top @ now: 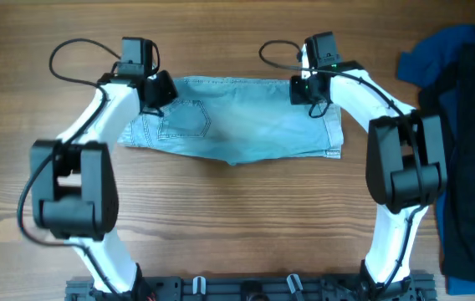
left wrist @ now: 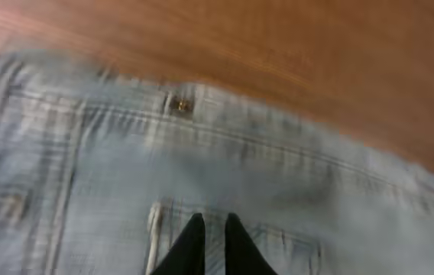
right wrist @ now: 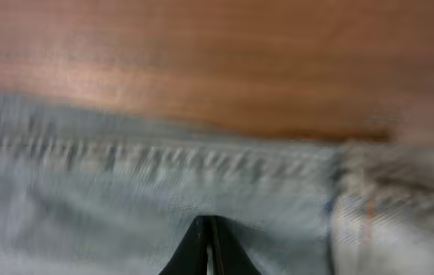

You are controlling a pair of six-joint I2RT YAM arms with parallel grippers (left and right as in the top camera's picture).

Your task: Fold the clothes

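While flat, shorts (top: 233, 125) crosswise, cuffs (top: 334, 138) right.

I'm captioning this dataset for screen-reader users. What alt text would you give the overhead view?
Light blue denim shorts lie flat on a wooden table, with the left tool and right tool over their two far corners. A heap of royal-blue and black garments sits at the right edge.

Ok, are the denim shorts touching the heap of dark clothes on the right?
Apart. The overhead view shows the denim shorts ending at bare table, well left of the heap of dark clothes.
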